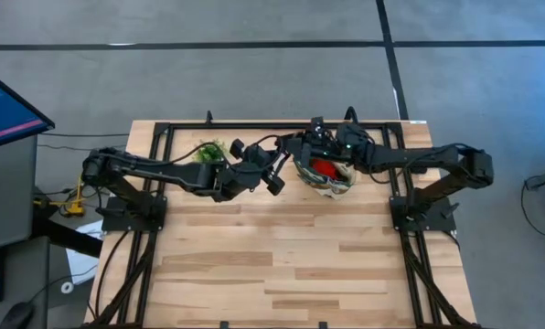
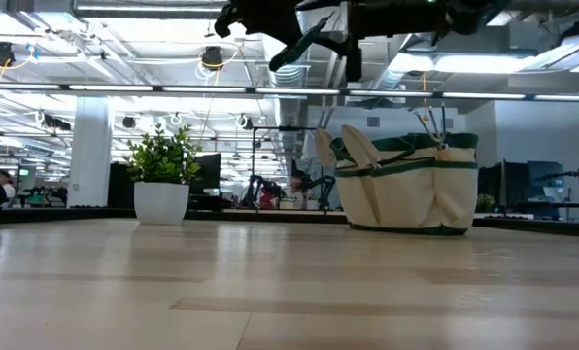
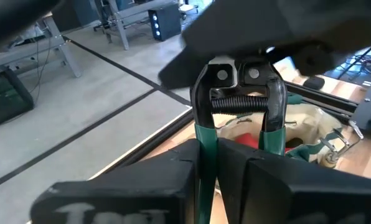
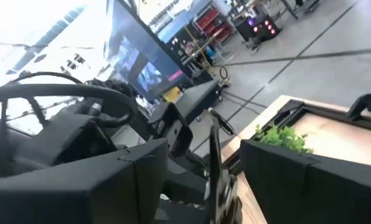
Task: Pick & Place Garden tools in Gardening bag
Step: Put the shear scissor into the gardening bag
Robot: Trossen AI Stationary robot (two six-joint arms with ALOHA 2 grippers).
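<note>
Worktop (image 1: 282,265) near half and middle: bare planks, free passage edge to edge. Far edge crowded: gardening bag (image 1: 327,176) right of centre, potted plant (image 1: 209,151) left of centre, wide gap between them. Space above that gap taken by left claw (image 1: 274,170), closed on pruning shears (image 3: 240,118), and right claw (image 1: 302,146), both raised beside bag's mouth. Bag mouth partly filled by red piece (image 1: 325,168). Low view: clear air under raised arms, plant and bag well apart.
</note>
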